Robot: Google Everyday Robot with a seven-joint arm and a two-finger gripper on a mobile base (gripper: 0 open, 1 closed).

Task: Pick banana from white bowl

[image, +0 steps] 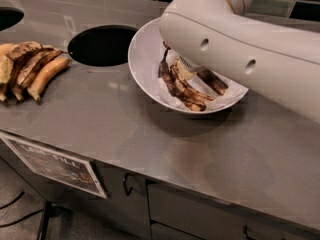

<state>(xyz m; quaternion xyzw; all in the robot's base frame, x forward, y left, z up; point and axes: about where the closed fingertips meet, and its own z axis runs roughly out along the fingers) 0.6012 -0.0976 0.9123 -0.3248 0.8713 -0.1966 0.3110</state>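
The white bowl point(145, 64) sits on the grey counter, right of a round hole. In it lies a joined pair of curved blackened bananas point(177, 86). To their right a dark brown banana point(214, 82) shows in part, its far end hidden under my arm. My big white arm point(235, 39) reaches over the bowl from the right and covers its back half. My gripper point(187, 70) is down inside the bowl, just above the bananas, and only a pale bit of it shows under the arm.
A bunch of yellower bananas with brown patches point(30, 69) lies at the counter's left. A round hole point(102, 45) is cut in the counter beside the bowl, and another hole point(7, 19) is at far left. A label point(50, 164) hangs below the front edge.
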